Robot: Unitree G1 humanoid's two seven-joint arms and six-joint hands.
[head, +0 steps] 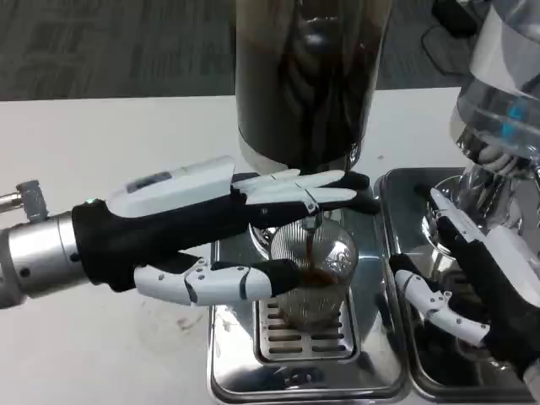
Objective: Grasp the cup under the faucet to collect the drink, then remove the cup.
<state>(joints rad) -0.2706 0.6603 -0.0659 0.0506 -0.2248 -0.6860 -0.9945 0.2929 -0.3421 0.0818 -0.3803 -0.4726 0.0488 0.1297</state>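
Two robot hands flank the cup (314,283), which stands on the drip tray (253,375) under the dark dispenser (308,80), a brown stream falling into it. Left robot hand (253,228) is open by the spout, fingers above the cup and thumb in front. Right robot hand (477,283), right of the cup over a second tray (396,190), holds nothing, fingers spread.

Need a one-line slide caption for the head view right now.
Left hand reaches over the cup on the drip tray as dark drink pours in; right hand moves, open.
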